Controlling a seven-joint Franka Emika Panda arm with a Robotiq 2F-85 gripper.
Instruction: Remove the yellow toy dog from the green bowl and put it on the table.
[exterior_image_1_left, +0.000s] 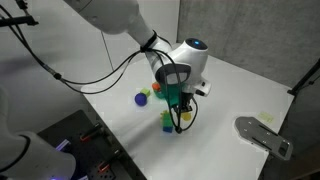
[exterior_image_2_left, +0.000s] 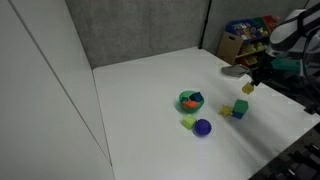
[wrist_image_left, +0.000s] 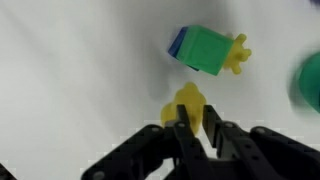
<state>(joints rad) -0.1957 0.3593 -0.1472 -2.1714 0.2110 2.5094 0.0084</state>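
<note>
— So why is the hand (exterior_image_1_left: 181, 112) hanging low over the bench (exterior_image_1_left: 240, 90), mid-frame, in an exterior view?

— It's gripping the yellow toy dog (exterior_image_2_left: 247, 88), well right of the green bowl (exterior_image_2_left: 190, 100) in an exterior view. In the wrist view, lower centre, it's pinching the dog, probably for setting down.

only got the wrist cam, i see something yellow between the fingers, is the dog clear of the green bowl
Observer: Yes. In an exterior view the yellow toy dog hangs in the gripper well away from the green bowl, out past the green block.
Operator: anything in the bowl now
Observer: An orange piece and a blue piece lie in it.
Operator: what else is near it
Observer: A purple ball and a small yellow-green block sit on the table close beside the bowl.
</note>
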